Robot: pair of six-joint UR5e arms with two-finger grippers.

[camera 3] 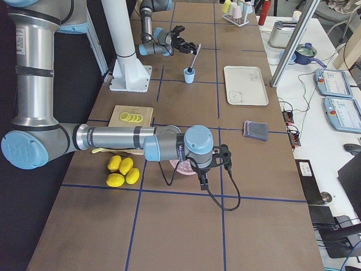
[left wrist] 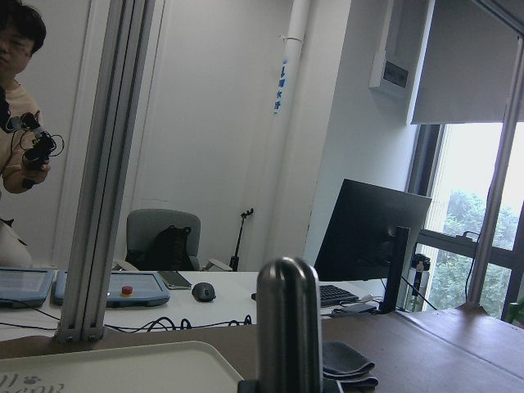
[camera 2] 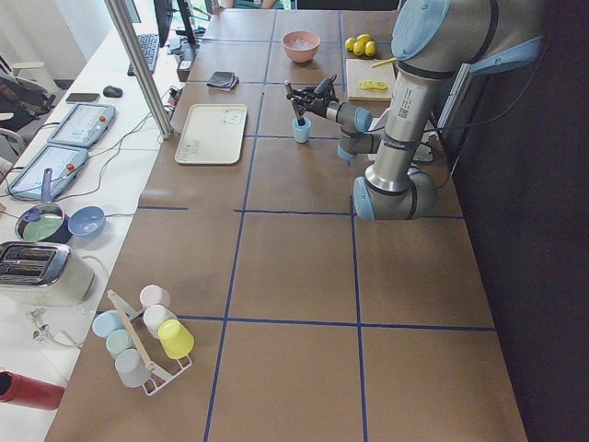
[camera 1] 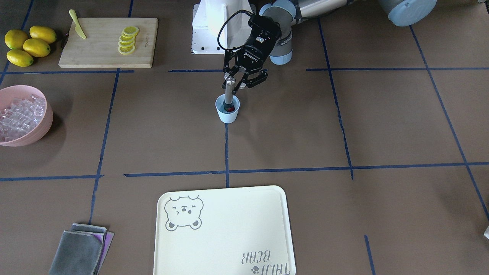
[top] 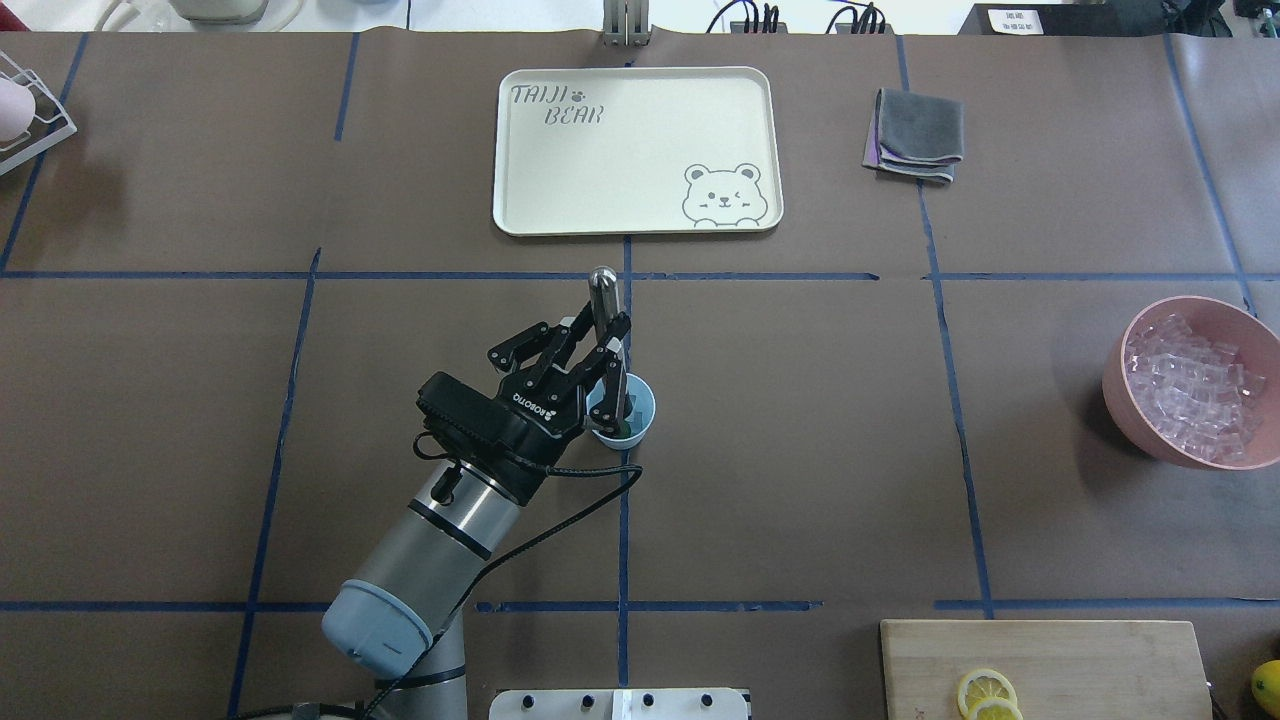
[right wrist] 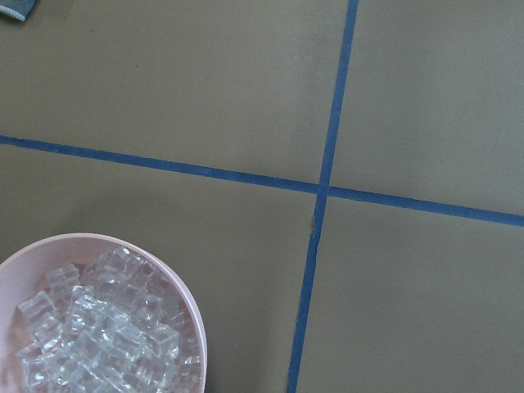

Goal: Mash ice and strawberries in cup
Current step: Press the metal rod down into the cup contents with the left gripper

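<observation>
Cup (camera 1: 227, 115) in the middle of the table (camera 1: 382, 126), red strawberry (camera 1: 232, 109) inside, left gripper (camera 1: 232, 84) marked ROBOTIQ pinching a metal masher (camera 1: 228, 97) standing in it, ice (camera 1: 17, 114) in pink bowl (camera 1: 44, 122), tray (camera 1: 229, 229) reading TAIJI BEAR, right gripper (camera 3: 225, 153) above bowl, open and empty.

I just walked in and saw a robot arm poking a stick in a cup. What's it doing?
The robot's left gripper has its jaws shut on a metal muddler. The muddler's end is down inside the pale blue cup, where a red strawberry shows. It looks like it is mashing. The right arm is over by the pink bowl of ice cubes.
</observation>
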